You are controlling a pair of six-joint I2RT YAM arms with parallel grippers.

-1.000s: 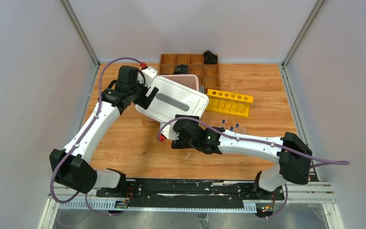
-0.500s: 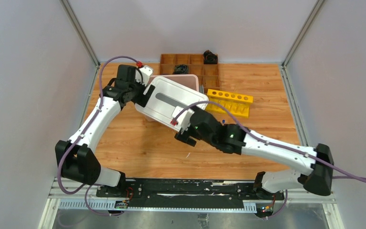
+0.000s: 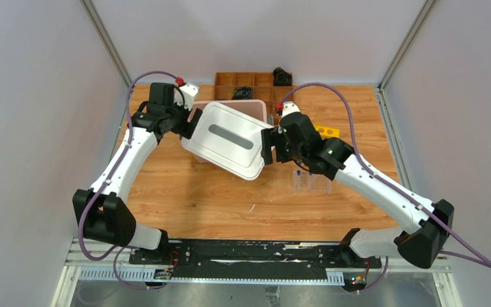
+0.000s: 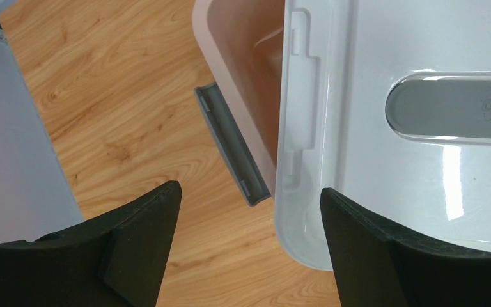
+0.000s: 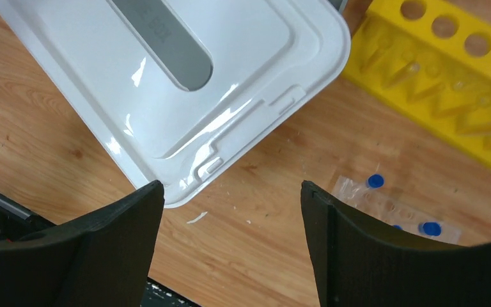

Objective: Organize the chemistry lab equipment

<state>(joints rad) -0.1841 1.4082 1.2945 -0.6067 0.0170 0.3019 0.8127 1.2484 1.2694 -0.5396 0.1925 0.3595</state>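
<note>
A white box lid (image 3: 227,137) with a grey grip lies askew on a pink-tinted box (image 3: 258,109). My left gripper (image 3: 187,126) stands open at the lid's left end. In the left wrist view the left gripper (image 4: 249,214) has the lid's corner (image 4: 307,236) between its fingers. My right gripper (image 3: 269,146) is open at the lid's right end, and the lid's edge (image 5: 185,185) lies just ahead of its left finger (image 5: 128,224). A clear tube rack (image 3: 311,183) with blue-capped tubes (image 5: 375,181) sits on the table under the right arm.
A yellow tube rack (image 5: 447,89) lies right of the box, mostly behind the right arm in the top view. A brown wooden tray (image 3: 227,79) with black objects stands at the back. A grey latch (image 4: 230,144) hangs from the box's side. A white sliver (image 3: 253,207) lies near the front.
My right arm has swung from the near middle of the table up to the lid's right end, uncovering the clear rack. The left gripper has shifted slightly back.
</note>
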